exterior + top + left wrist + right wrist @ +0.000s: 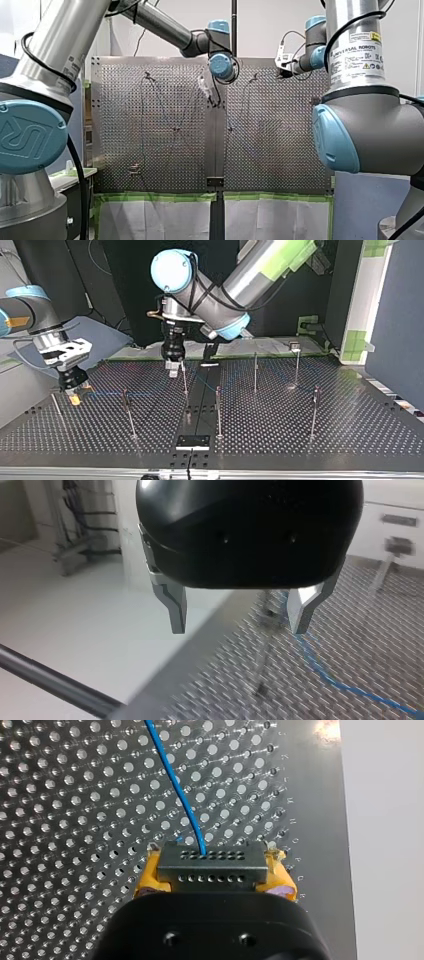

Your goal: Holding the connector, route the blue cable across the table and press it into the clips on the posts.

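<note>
Currently pinching the connector (pixel 210 867) in my right gripper (pixel 212 876), yellow pads (pixel 146 877) squeezed onto both its ends. Seeing the blue cable (pixel 177 790) leave the connector's front face and run ahead of the gripper over the table (pixel 60 820), with the table's side edge just beside the gripper. In top view, holding that gripper low and pointed straight down, just inside the table edge at the view's left. Tracing the cable from there as a faint blue line toward the posts (pixel 218 410) mid-table; cannot tell whether pressed in anywhere. Got my left gripper (pixel 239 615) spread wide, nothing between its metal fingers (pixel 175 610), hanging vertical near the middle of the table's far edge in top view, arm slanting down from above. Under it, seeing cable on the surface and one blurred post (pixel 264 650). Plenty of open perforated surface toward the near corner at top view's right, broken only by thin posts.
</note>
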Tool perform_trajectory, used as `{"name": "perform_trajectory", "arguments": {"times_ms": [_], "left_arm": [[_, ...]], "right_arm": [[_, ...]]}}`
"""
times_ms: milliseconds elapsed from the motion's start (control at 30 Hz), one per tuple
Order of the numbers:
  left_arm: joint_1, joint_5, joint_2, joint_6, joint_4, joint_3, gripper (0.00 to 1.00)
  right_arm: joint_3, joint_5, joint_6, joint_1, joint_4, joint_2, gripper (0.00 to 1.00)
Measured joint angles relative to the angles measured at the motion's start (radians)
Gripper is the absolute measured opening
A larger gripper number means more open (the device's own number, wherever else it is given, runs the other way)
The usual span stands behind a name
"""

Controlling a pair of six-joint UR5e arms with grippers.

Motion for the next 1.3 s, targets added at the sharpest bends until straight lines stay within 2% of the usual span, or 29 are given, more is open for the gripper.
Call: {"name": "perform_trajectory", "arguments": {"times_ms": [133, 367, 700, 1100, 1300], "left_arm": [[-0.002, -0.020, -0.031, 0.017, 0.039, -0.035, 1.00], [-0.004, -0.001, -0.089, -0.006, 0.118, -0.117, 1.00], [-0.019, -0.012, -0.094, -0.043, 0.223, -0.223, 1.00], [-0.030, -0.029, -0.094, -0.056, 0.343, -0.344, 1.00], [-0.031, -0.022, -0.093, -0.049, 0.404, -0.405, 1.00]], "right_arm": [[0.000, 0.000, -0.001, 0.000, 0.000, 0.000, 0.00], [0.000, 0.000, -0.003, -0.001, 0.000, 0.001, 0.00], [0.000, 0.001, -0.004, -0.001, 0.000, 0.004, 0.00], [0.000, 0.001, -0.005, -0.001, 0.000, 0.008, 0.00], [0.000, 0.001, -0.005, -0.002, 0.000, 0.009, 0.00]]}}
